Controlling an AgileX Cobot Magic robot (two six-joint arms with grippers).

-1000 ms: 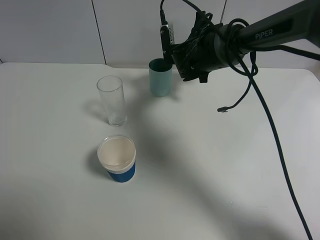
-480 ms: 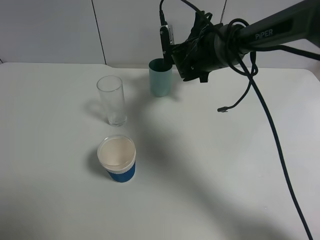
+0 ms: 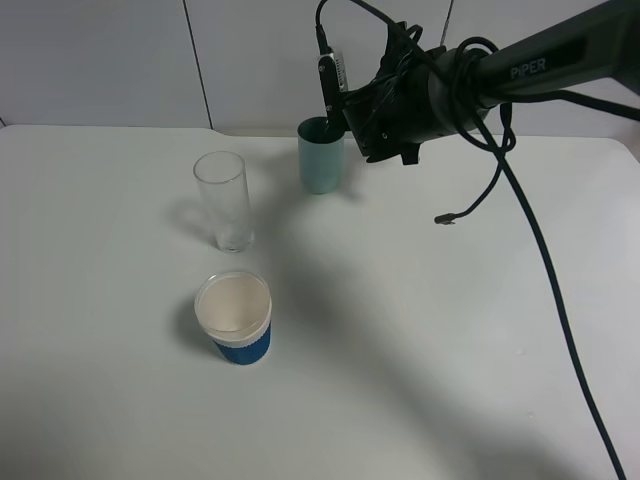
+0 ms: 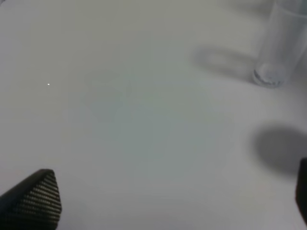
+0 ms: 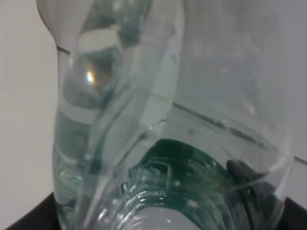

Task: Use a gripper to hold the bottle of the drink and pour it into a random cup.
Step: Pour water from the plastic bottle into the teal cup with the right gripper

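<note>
My right gripper [image 3: 368, 108] hangs at the back of the table, right beside and just above the rim of the teal-green cup [image 3: 321, 155]. It is shut on the bottle [image 5: 144, 96], which fills the right wrist view. Its wall is clear, with the dark green label [image 5: 187, 163] showing through and the clear drink [image 5: 91, 158] inside. In the exterior view the black claw hides most of the bottle. My left gripper [image 4: 168, 201] hovers over bare table. It is open, with one fingertip [image 4: 36, 199] far from the other at the frame edge.
A tall clear glass [image 3: 224, 200] stands left of the teal cup and also shows in the left wrist view [image 4: 280, 48]. A white cup with a blue sleeve [image 3: 234, 318] sits nearer the front. A loose black cable [image 3: 470, 205] dangles under the right arm.
The right gripper with the bottle has held still beside the teal cup. The cups and the glass have stayed put.
</note>
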